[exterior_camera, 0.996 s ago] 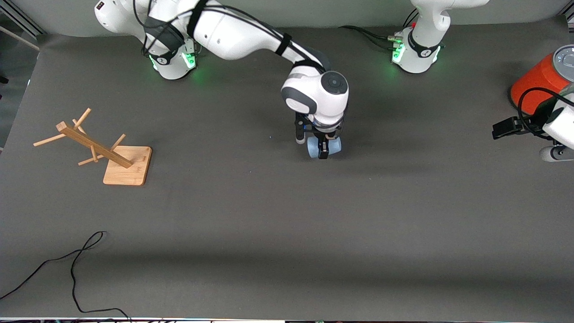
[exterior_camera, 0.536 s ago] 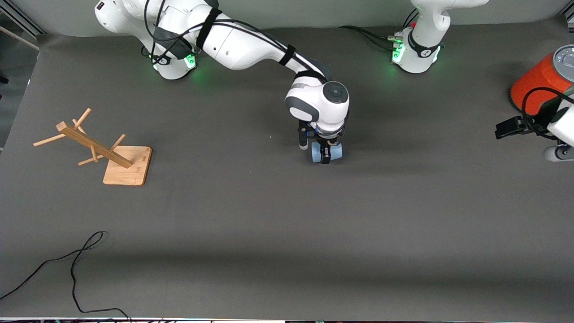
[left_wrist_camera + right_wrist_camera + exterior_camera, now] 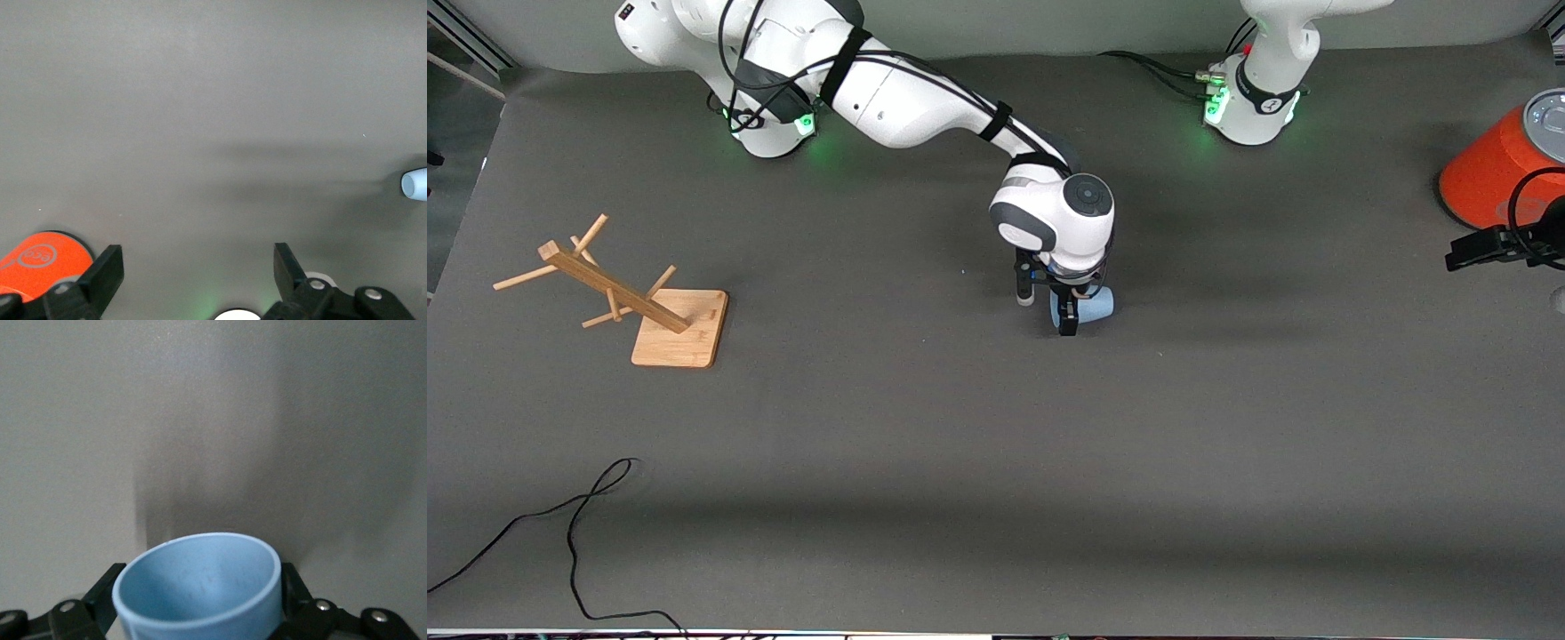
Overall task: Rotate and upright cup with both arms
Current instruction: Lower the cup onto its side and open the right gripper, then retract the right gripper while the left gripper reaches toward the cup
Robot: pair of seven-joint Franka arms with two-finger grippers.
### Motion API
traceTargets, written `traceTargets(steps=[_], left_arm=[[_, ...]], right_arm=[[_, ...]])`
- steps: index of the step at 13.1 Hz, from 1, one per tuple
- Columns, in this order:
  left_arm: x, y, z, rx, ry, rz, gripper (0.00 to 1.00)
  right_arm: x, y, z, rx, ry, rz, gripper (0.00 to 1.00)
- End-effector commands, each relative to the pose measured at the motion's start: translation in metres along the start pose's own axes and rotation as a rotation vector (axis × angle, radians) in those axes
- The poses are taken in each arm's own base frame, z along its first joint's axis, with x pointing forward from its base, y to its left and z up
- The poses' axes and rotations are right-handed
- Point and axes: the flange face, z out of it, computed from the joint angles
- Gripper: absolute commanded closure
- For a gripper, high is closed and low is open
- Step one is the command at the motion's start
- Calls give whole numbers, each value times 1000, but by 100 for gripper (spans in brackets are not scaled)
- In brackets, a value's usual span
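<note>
Cup [image 3: 1094,304]: small light-blue tapered tumbler, matte, no handle, lying on its side with its body pointing toward the left arm's end of the table. In the right wrist view the cup [image 3: 200,590] shows its open mouth, rim round and intact, interior bare.

Right gripper [image 3: 1069,311]: at mid-table, pointing down, fingers open around the cup, one at each side of the wall near the rim. The cup touches the mat.

Around the right gripper the grey mat [image 3: 996,462] is bare on all sides, widest toward the front camera.

Wooden peg rack [image 3: 636,298]: well apart, toward the right arm's end.

Left gripper [image 3: 197,267]: waits over the left arm's end, just beside the orange cylinder [image 3: 1494,169]; fingers spread wide, nothing between them.
</note>
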Motion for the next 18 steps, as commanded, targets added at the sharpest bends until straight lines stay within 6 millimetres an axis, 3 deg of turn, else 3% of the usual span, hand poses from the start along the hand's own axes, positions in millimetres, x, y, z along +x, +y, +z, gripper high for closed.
traceTargets(steps=[1,2,6,9,10,13,16,18], left_arm=[[0,0,-3,-9,-5,17,0],[0,0,-3,-9,-5,17,0],[1,-2,-3,-10,-6,14,0],[2,-6,-4,-10,-2,6,0],[1,-6,-4,-7,-4,6,0],[-1,-1,-1,-13,-34,-1,0],[-2,38,-7,-13,-40,-48,0],[-3,65,-10,-7,-35,-23,0]], right_arm=[[-5,-4,-11,41,-4,53,0],[-6,-4,-16,41,-4,53,0],[3,-11,-82,25,39,73,0],[17,-11,-177,-56,4,60,0],[27,-13,-199,-96,7,25,0],[99,-50,-276,-174,43,-109,0],[191,-94,-337,-211,60,-301,0],[260,-122,-364,-225,52,-434,0]])
